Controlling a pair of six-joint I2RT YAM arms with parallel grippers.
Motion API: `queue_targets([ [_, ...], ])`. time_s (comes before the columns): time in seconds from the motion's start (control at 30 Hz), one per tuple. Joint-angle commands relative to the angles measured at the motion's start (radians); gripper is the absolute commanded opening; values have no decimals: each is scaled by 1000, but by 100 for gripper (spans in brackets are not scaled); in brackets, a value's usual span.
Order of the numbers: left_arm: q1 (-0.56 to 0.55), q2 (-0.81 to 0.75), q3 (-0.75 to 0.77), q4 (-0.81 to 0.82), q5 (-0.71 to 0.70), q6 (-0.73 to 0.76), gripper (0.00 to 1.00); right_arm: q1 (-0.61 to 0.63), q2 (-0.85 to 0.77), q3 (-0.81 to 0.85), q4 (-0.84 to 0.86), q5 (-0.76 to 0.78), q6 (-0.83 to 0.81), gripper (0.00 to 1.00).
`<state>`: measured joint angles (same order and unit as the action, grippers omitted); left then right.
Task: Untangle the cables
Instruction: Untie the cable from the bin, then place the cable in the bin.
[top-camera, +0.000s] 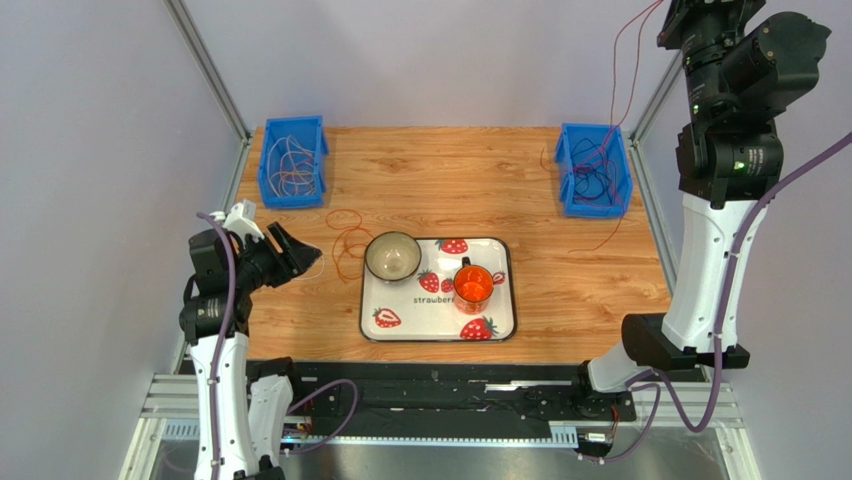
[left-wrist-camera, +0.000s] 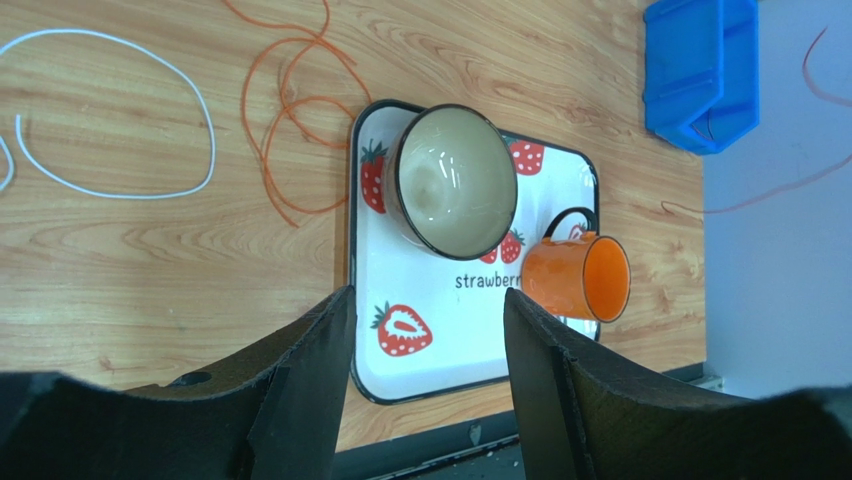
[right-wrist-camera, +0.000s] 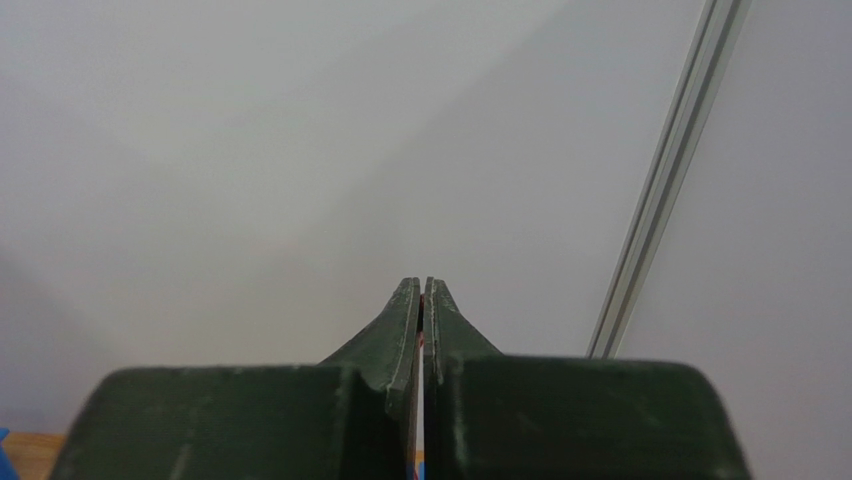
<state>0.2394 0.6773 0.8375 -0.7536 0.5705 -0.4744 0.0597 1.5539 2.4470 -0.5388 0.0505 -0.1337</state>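
A thin red-brown cable (top-camera: 625, 70) hangs from my raised right gripper (top-camera: 668, 8) down into the right blue bin (top-camera: 621, 170), where a tangle of dark and purple cables (top-camera: 592, 180) lies. In the right wrist view the right gripper (right-wrist-camera: 422, 285) is shut, with a red sliver of cable (right-wrist-camera: 421, 330) between its jaws. An orange cable (top-camera: 345, 240) (left-wrist-camera: 290, 130) and a white cable (left-wrist-camera: 110, 110) lie loose on the table. My left gripper (top-camera: 295, 252) (left-wrist-camera: 428, 300) hovers open and empty beside them. Pale cables (top-camera: 290, 165) fill the left blue bin (top-camera: 268, 160).
A strawberry-print tray (top-camera: 437, 330) (left-wrist-camera: 440, 350) sits at the table's front centre, carrying a beige bowl (top-camera: 392, 256) (left-wrist-camera: 452, 180) and an orange mug (top-camera: 473, 285) (left-wrist-camera: 578, 277). Metal frame posts stand at the back corners. Another red strand (top-camera: 600, 240) trails on the wood near the right bin.
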Motion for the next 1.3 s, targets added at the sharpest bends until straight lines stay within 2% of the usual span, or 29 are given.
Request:
queue_targets([
  [0.0, -9, -16, -6, 4, 6, 49, 65, -91, 6, 43, 43, -112, 109, 0],
  [0.17, -18, 10, -6, 11, 9, 51, 65, -225, 61, 61, 97, -262, 223, 0],
  [0.47, -20, -12, -8, 14, -12, 46, 64, -304, 169, 119, 223, -397, 324, 0],
  [0.73, -20, -22, -9, 14, -17, 46, 62, -325, 256, 167, 370, -416, 387, 0],
  [0.87, -20, -25, -9, 14, -17, 46, 61, -343, 262, 129, 506, -400, 399, 0],
  [0.97, -20, -30, -11, 16, -18, 46, 61, -382, 293, 127, 589, -422, 497, 0],
  [1.13, -18, -31, -11, 17, -9, 48, 60, -403, 365, 193, 562, -431, 539, 0],
  [1.27, -18, -39, -12, 20, -9, 48, 59, -409, 379, 112, 556, -465, 517, 0],
])
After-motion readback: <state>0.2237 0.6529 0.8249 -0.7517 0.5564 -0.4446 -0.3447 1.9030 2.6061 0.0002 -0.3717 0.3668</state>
